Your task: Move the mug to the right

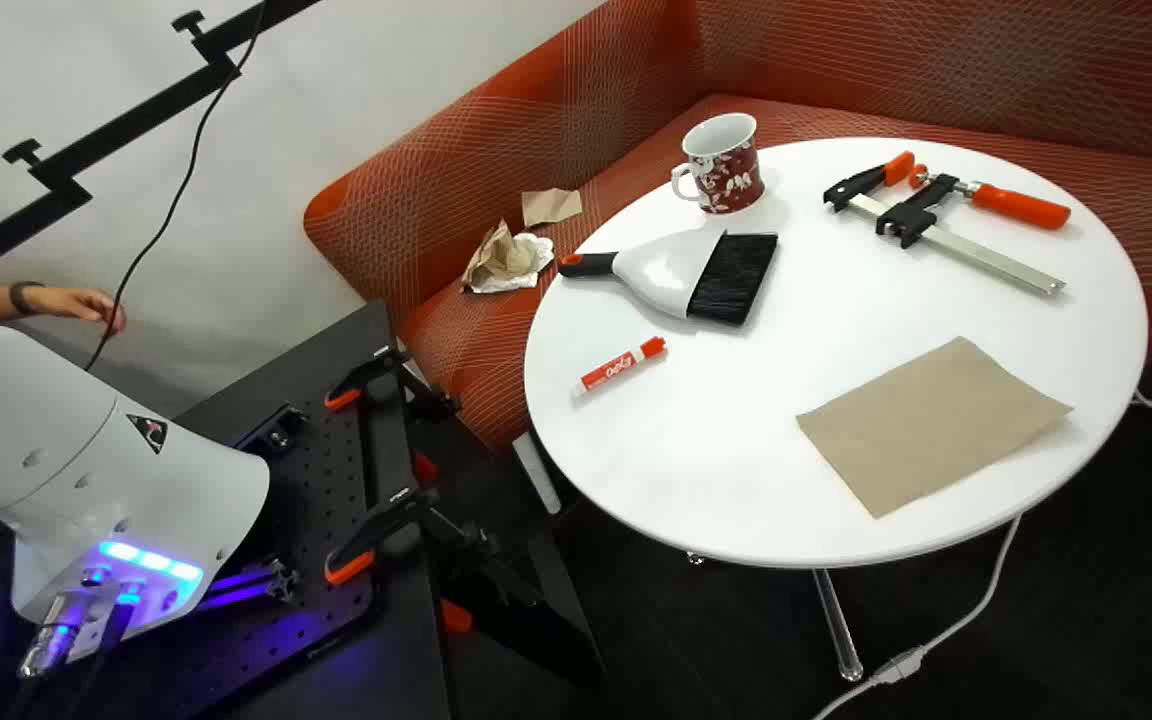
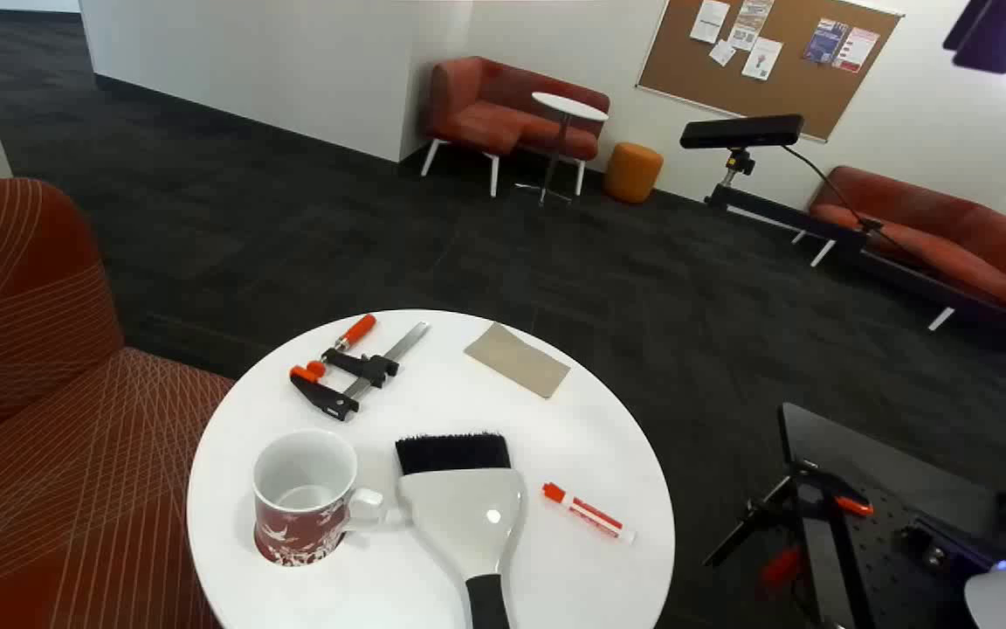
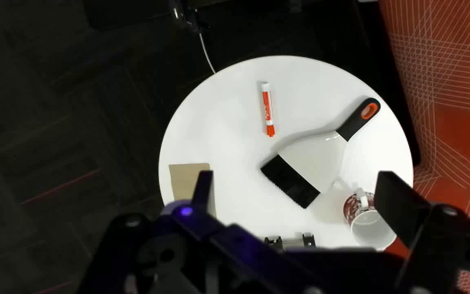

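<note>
Maroon and white, a patterned ceramic mug (image 3: 367, 224) stands upright on a round white table (image 3: 227, 134), partly hidden behind the finger (image 3: 398, 204) of the pincer (image 3: 296, 175) at the right of the wrist view. Just beside the mug, near its handle, a hand brush (image 3: 316, 157) with a pale body and black bristles crowds the stretch of tabletop seen between the pincer's fingers, its black handle slanting away from them. Farther out in the same gap lies a red-and-white Expo marker (image 3: 267, 109), red end toward the pincer. Past the finger at the left, and partly covered by it, is a brown paper sheet (image 3: 186, 179). The pincer's body covers most of a bar clamp (image 1: 919, 208) in the wrist view; both exterior views show the tool on the table, red handle and steel bar included. A red upholstered bench (image 3: 455, 102) runs beyond the finger at the right; in an exterior view, crumpled paper (image 1: 506, 255) lies on it near a flat brown scrap (image 1: 551, 206). The pincer hangs well apart from the table, fingers spread wide, with brush, marker and bare tabletop visible through the gap and the mug untouched.
</note>
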### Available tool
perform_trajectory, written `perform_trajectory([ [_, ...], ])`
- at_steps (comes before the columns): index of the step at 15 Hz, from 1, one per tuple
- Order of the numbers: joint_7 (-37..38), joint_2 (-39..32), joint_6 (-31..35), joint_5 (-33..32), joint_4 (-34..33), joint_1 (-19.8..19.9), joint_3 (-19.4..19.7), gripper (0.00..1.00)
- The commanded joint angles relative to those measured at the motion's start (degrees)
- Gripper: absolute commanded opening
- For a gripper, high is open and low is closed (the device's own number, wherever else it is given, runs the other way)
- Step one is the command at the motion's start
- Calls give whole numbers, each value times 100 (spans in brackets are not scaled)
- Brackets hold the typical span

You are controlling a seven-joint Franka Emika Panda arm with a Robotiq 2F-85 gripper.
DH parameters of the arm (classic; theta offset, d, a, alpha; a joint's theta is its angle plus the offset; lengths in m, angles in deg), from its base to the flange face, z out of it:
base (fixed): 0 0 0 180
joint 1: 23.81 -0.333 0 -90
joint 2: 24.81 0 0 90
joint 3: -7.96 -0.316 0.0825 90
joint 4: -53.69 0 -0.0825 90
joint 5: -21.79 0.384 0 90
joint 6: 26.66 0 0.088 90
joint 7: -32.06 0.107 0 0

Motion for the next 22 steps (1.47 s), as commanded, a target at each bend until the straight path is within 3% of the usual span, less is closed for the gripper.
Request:
perform_trajectory([
  [1,31,-12,-10,-32,-10,-93,75,100],
  [6,31,-12,-10,-32,-10,-93,75,100],
  [10,-90,-436,411,-96,19,-74,141,100],
  [22,-954,-2851,3853,164,125,-186,570,100],
])
